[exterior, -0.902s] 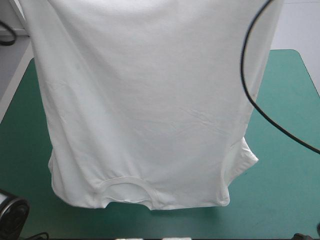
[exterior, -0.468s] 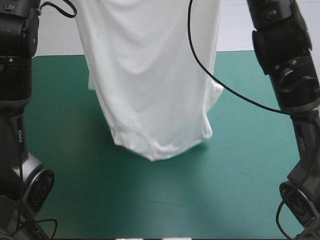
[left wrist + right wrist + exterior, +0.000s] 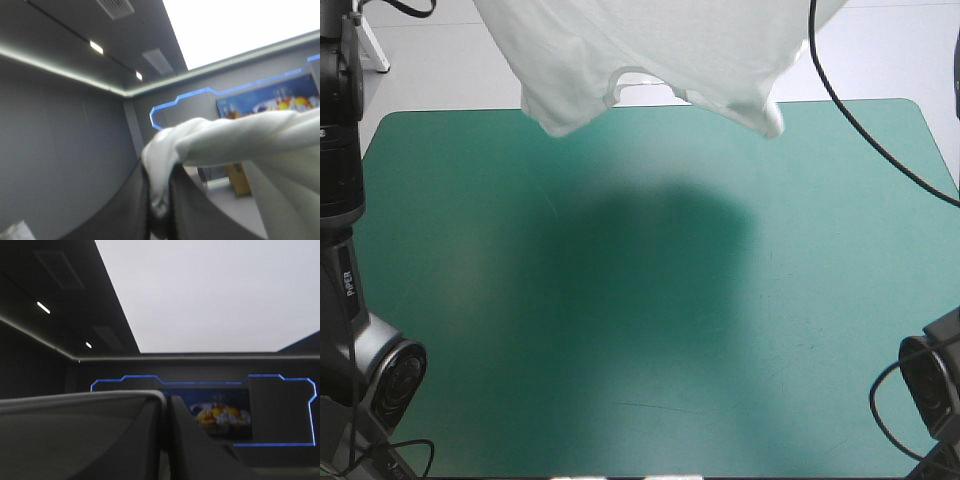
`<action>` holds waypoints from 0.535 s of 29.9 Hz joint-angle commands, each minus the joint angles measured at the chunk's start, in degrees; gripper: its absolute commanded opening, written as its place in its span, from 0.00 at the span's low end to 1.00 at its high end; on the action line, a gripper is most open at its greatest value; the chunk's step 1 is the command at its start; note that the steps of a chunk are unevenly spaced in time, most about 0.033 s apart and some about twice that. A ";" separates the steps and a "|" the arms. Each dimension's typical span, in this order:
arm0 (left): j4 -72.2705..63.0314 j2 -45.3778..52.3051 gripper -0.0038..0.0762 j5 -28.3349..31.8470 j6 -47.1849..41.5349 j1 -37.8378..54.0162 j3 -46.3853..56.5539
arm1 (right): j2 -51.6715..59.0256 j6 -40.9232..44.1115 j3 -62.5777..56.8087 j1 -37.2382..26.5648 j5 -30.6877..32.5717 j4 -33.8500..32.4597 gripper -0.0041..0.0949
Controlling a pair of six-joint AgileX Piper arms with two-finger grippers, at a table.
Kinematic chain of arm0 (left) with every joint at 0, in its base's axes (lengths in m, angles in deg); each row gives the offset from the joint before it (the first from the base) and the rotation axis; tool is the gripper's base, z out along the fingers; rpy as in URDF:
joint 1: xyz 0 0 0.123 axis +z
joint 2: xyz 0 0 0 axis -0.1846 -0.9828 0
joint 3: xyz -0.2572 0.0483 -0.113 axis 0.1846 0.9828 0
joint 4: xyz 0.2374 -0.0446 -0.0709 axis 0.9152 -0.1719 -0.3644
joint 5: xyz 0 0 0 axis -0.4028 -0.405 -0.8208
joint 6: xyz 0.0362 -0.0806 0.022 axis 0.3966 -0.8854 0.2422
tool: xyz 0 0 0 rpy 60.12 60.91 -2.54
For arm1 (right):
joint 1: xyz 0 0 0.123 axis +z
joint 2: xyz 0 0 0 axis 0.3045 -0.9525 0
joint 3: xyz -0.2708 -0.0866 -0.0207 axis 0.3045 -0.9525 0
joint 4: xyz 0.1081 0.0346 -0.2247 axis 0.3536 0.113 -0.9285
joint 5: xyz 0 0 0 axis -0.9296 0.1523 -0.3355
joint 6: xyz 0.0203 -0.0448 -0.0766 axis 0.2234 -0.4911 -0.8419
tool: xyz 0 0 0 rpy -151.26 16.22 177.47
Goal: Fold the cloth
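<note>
In the high view the white T-shirt [image 3: 650, 40] hangs in the air over the far edge of the teal-green table [image 3: 640, 300]. Its neck opening [image 3: 642, 82] is at the lowest edge and nothing of it touches the cover. Both grippers are above what this view shows. The left wrist view looks upward into the room: my left gripper [image 3: 159, 210] is shut on a bunched fold of the T-shirt [image 3: 260, 135], which stretches away to one side. My right gripper [image 3: 165, 440] has its fingers together, with a dim pale sheet of T-shirt [image 3: 100, 399] lying across one finger.
A broad soft shadow [image 3: 650, 250] lies on the cover under the T-shirt. The left arm's lower joints [image 3: 380, 380] stand at the near left corner, the right arm's [image 3: 932, 380] at the near right corner.
The T-shirt has gone up and away from the camera; earlier its collar end hung down to the cover. The right upper arm has moved almost out of the high view.
</note>
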 commanded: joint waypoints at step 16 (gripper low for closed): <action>-29.26 -16.32 0.07 -38.68 7.42 13.67 6.88 | -16.99 -22.46 -6.45 -4.26 45.06 21.30 0.02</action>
